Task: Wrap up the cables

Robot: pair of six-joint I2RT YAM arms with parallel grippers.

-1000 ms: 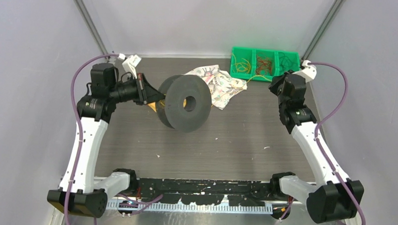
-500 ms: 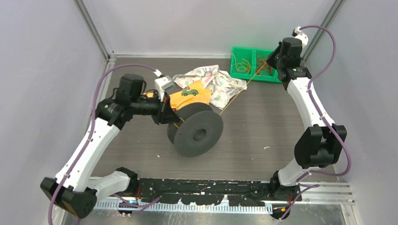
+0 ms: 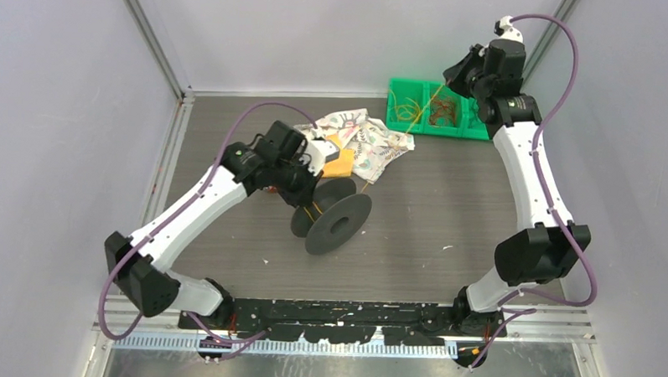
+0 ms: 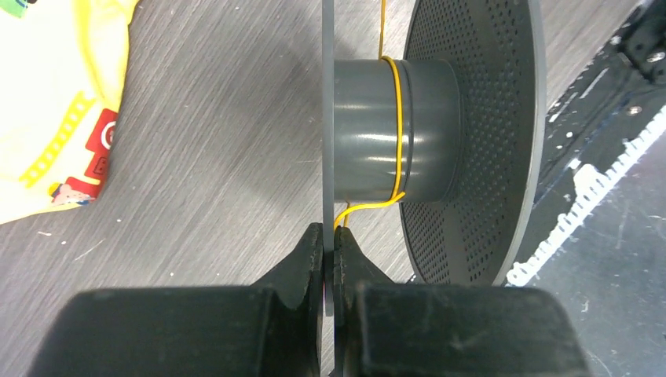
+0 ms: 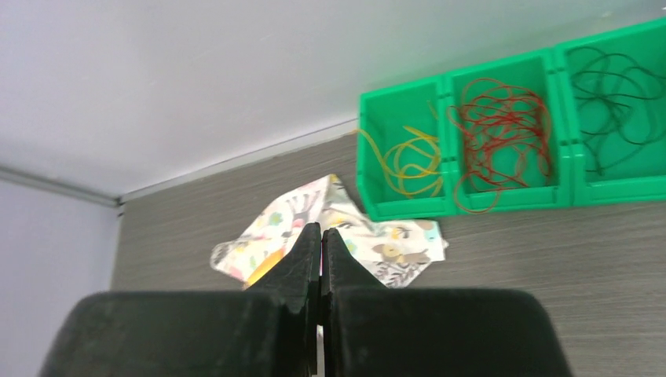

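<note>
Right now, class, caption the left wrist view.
Left gripper clamps the black spool's flange; one yellow cable turn wraps its core.

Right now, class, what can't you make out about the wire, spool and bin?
Left wrist view: the yellow wire climbing off the spool; the top edge cuts it.
Right wrist view: that wire inside the right gripper's shut jaws; too thin.
Top view: the green bin's last compartment; the right arm covers it.
</note>
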